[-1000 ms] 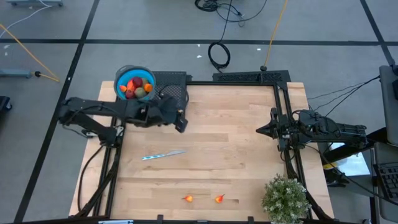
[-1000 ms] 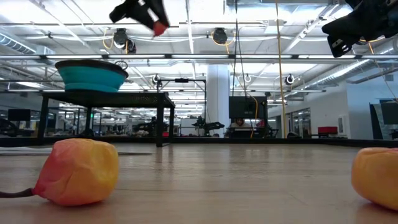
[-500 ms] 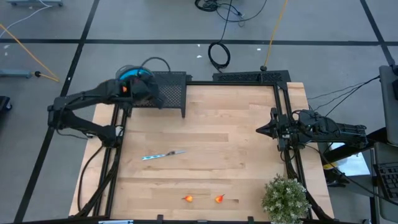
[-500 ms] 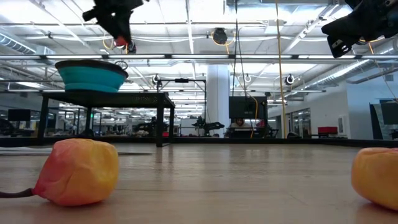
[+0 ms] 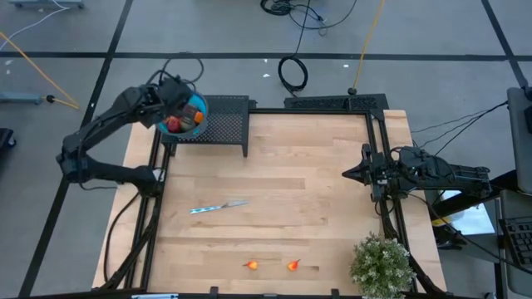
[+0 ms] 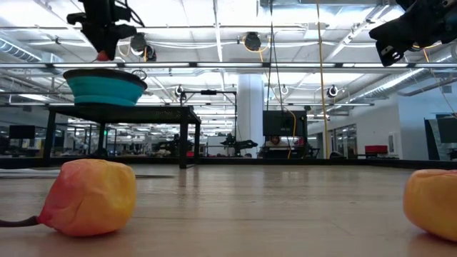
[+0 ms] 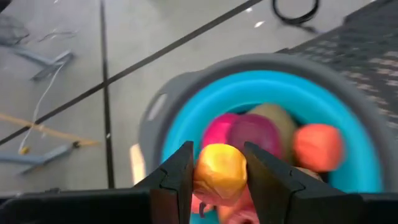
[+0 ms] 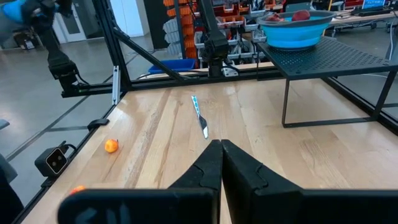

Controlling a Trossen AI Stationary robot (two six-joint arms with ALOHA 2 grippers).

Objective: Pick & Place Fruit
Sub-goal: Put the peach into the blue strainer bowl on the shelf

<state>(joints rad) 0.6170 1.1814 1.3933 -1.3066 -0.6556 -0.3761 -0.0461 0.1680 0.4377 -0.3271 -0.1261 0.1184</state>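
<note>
knife (image 5: 218, 206) mid-table | left claw (image 7: 217, 171) grips fruit (image 7: 220, 172) over bowl (image 7: 186, 121)

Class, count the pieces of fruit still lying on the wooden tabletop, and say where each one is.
2. Both are small orange fruits near the table's front edge: one left of centre, the other just to its right. None looks hidden.

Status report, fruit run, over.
Left claw shut on orange fruit, above blue bowl. Right claw shut, parked at table's right edge. Nothing blocking.
</note>
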